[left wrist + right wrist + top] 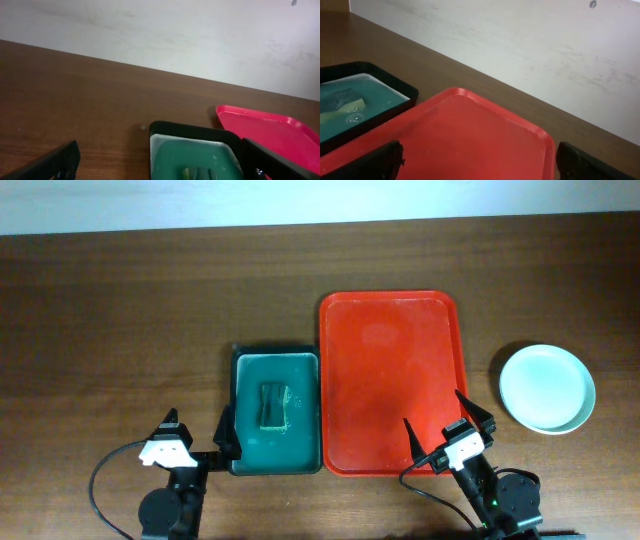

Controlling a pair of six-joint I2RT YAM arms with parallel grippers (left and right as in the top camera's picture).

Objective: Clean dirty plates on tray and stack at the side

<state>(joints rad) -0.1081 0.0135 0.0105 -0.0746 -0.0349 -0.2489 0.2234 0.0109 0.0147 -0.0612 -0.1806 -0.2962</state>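
The red tray [390, 380] lies right of centre with nothing on it; it also shows in the right wrist view [470, 135] and the left wrist view [270, 130]. The plates [547, 388] sit as one pale mint round stack on the table to the tray's right; I cannot tell how many are in it. My left gripper [198, 434] is open and empty at the front left, beside the basin. My right gripper [449, 423] is open and empty over the tray's front right corner.
A dark teal basin [277, 412] of water with a sponge [273, 404] stands against the tray's left side; it also shows in the left wrist view [195, 155] and right wrist view [355, 105]. A pale wall [520, 45] runs behind the table's far edge.
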